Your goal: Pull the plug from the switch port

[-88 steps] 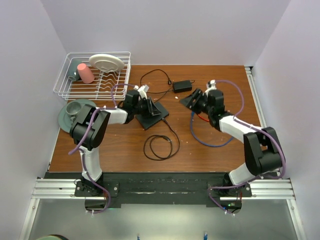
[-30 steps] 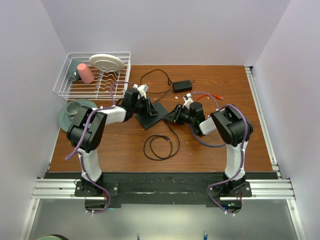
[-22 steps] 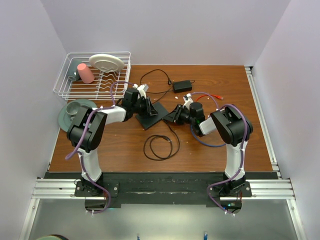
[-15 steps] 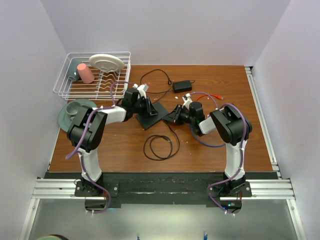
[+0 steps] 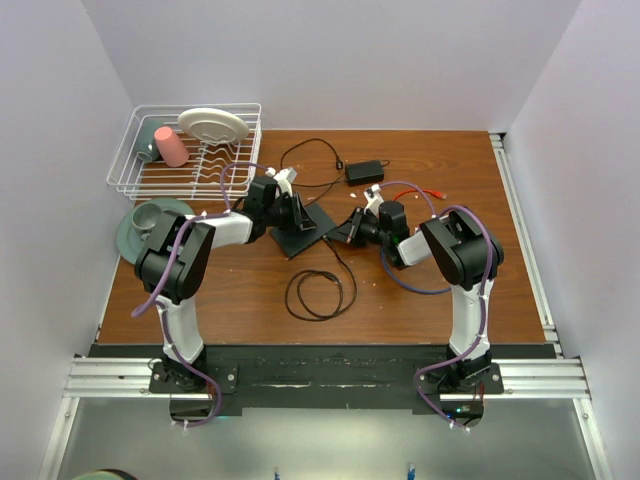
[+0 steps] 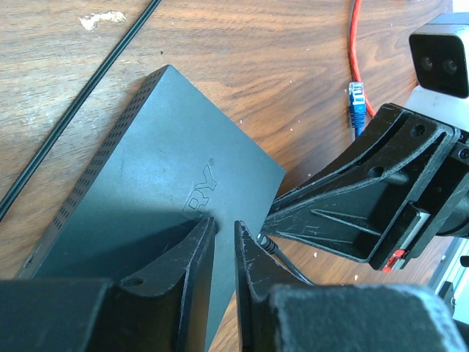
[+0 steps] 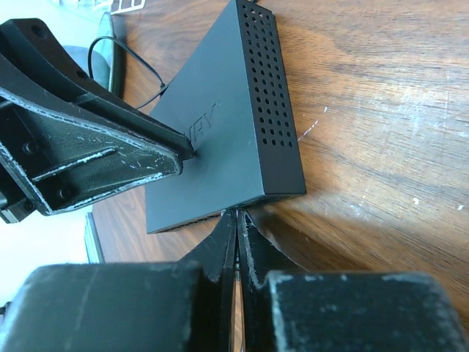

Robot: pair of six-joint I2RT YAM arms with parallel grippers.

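The switch [image 5: 308, 230], a flat matte-black box, lies mid-table; I also see the switch [image 6: 146, 169] in the left wrist view and the switch [image 7: 227, 139] in the right wrist view. My left gripper [image 5: 296, 214] [image 6: 223, 222] rests its tips on the lid, a narrow empty gap between the jaws. My right gripper [image 5: 346, 232] [image 7: 237, 214] is shut at the socket edge. The plug is mostly hidden between its fingers. Only the plug's ribbed boot [image 6: 270, 246] shows under the right gripper's fingers [image 6: 352, 205]. Its thin black cable [image 5: 320, 295] loops toward me.
A wire dish rack [image 5: 120, 170] with a plate and cups stands back left, a green plate [image 5: 130, 235] with a bowl below it. A black power brick [image 5: 365, 171] with cord lies behind the switch. A red cable [image 6: 356, 44] and a blue cable lie to the right.
The right arm swung in from the right to the switch's edge, then its jaws closed there. The cable loop shifted slightly left. The left gripper stayed on the lid.
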